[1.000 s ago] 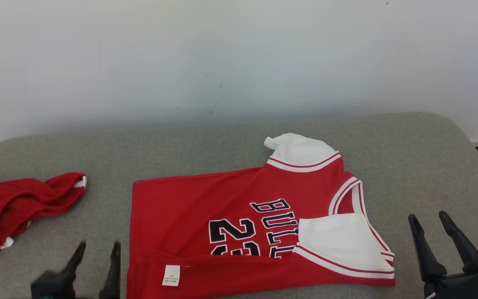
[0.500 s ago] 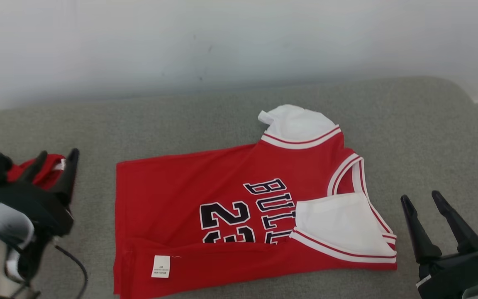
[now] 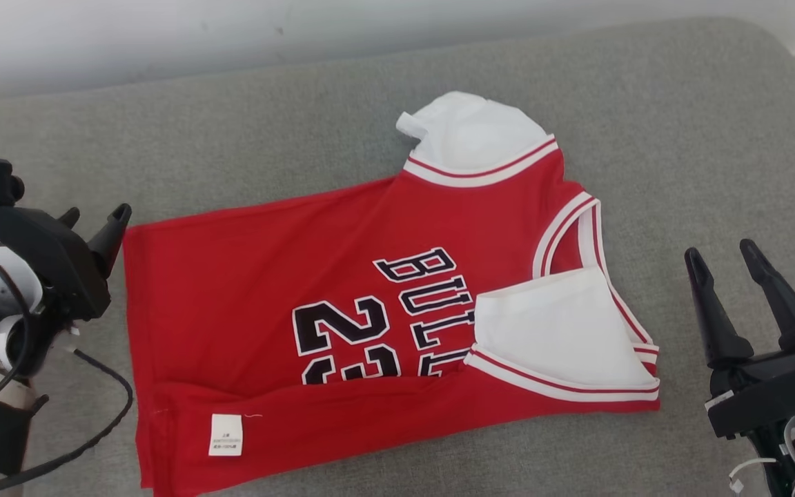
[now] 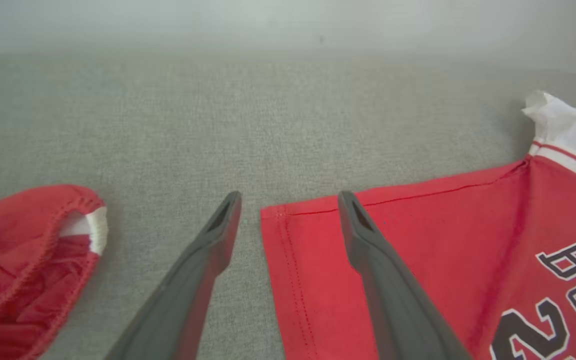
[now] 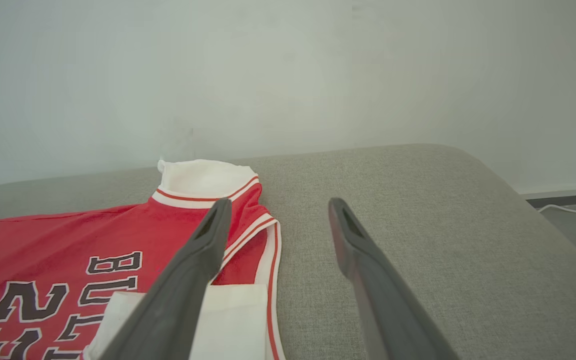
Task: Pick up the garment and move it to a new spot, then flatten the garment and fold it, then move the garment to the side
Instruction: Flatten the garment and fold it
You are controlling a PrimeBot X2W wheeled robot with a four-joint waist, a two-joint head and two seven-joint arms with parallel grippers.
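Lying spread across the middle of the grey bench (image 3: pixel 680 103), the red jersey (image 3: pixel 246 276) looks like thin, slick sports fabric: light, limp and quick to slide on itself, so I'd expect it to sag and bunch from any single pinch rather than lift as a sheet. It is only partly flat. The long edge nearest the robot is turned up over the number, showing the care label (image 3: pixel 226 434), and one white sleeve (image 3: pixel 549 331) is folded in across the chest lettering while the other white sleeve sticks out from the jersey's far edge. The stitched hem and the banded trim seem the firmest places to take hold, ideally two corners at once so the cloth hangs evenly. The left hand (image 4: pixel 290 197) sits just off the jersey's hem corner (image 4: pixel 274 214), its fingers spread wide with nothing between them, one finger over the grey fabric and one over the red, nearly straddling that corner. The right hand (image 3: pixel 720 250) waits beyond the jersey's shoulder end, clear of the cloth, also spread wide and empty. Further out past the hem end, apart from the jersey, lies a crumpled pair of red shorts (image 4: pixel 23 260).
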